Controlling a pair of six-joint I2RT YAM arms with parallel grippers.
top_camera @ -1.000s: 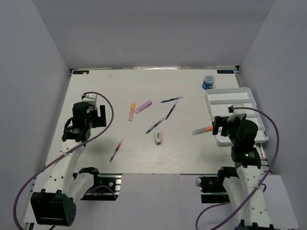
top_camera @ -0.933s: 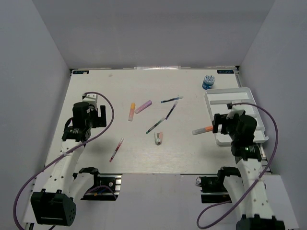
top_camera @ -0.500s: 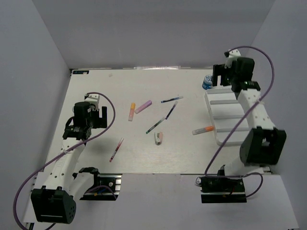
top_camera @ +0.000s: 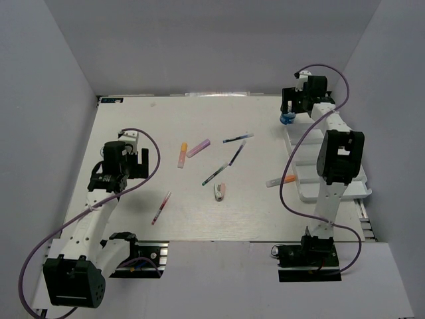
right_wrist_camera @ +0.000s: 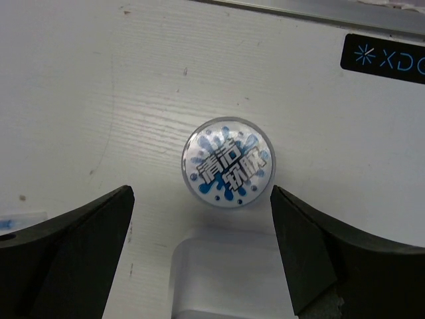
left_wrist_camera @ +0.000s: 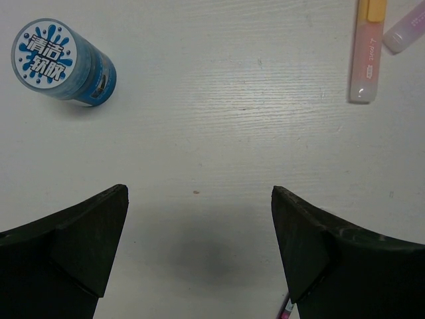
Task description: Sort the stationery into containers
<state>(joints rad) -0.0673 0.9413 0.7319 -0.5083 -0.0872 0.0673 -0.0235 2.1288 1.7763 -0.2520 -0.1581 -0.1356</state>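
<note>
Your left gripper [left_wrist_camera: 199, 193] and right gripper [right_wrist_camera: 199, 193] gape empty; left wrist, unlike right, shows the highlighter [left_wrist_camera: 366, 60] ahead-right, cap pointing away.

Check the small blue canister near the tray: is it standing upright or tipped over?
Upright: the right wrist view looks straight down on the blue canister, whose round printed lid shows as a full circle.

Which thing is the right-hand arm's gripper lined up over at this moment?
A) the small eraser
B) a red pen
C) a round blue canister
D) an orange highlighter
C: the right wrist view shows the round blue canister centred between the fingers of the open right gripper.
</note>
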